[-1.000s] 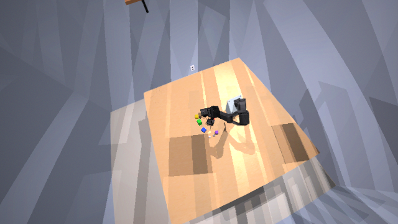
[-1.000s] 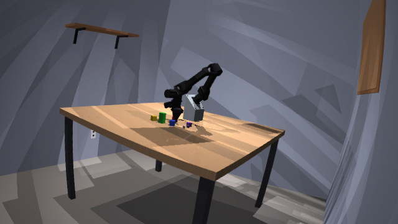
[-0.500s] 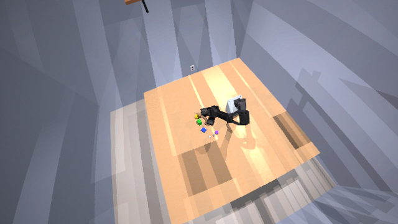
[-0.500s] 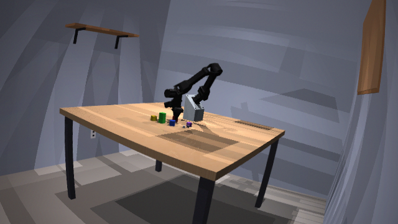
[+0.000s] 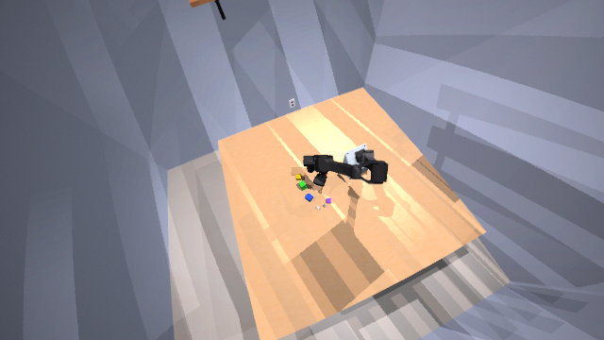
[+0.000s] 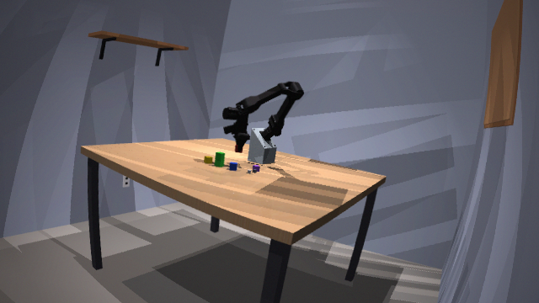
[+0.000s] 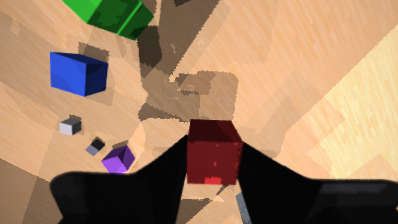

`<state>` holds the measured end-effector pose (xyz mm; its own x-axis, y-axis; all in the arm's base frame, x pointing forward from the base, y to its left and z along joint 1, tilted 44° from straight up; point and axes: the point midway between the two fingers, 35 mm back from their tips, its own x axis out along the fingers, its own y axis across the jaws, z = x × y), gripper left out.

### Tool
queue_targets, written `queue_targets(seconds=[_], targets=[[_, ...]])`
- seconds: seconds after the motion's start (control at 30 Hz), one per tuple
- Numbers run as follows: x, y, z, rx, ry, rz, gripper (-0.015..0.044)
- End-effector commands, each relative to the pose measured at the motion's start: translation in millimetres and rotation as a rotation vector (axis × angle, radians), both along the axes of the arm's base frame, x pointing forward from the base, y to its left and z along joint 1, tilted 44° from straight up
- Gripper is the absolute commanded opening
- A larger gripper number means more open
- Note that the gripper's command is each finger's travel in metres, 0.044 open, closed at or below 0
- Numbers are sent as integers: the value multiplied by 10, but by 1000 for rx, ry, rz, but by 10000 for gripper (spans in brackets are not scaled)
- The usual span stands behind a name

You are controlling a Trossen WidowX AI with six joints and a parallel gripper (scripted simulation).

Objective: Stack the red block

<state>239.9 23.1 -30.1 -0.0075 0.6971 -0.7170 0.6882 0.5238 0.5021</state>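
Claw (image 7: 214,165) clenched on red block (image 7: 214,155) (lifted off table) — green tower (image 7: 117,15) apart.

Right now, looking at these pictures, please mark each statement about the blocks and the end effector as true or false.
1. The end effector is shut on the red block. True.
2. The red block already rests on the green tower. False: it is between the fingers, off to the side of the tower.
3. The green tower stands upright on the table. True.
4. The blue block sits on top of the green tower. False: it lies on the table beside the tower.
5. A small purple block lies on the table. True.
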Motion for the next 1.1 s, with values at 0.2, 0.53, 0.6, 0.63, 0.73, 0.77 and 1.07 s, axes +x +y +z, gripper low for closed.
queue_targets(seconds=[0.2, 0.53, 0.6, 0.63, 0.73, 0.77, 1.07], targets=[[30, -350, 357, -10, -16, 3, 0], [10, -387, 401, -8, -13, 2, 0], [17, -395, 410, -10, -16, 3, 0], [37, -400, 410, -10, -16, 3, 0], [152, -422, 415, -11, -17, 3, 0], [192, -429, 416, -11, -17, 3, 0], [551, -474, 418, -12, -19, 2, 0]])
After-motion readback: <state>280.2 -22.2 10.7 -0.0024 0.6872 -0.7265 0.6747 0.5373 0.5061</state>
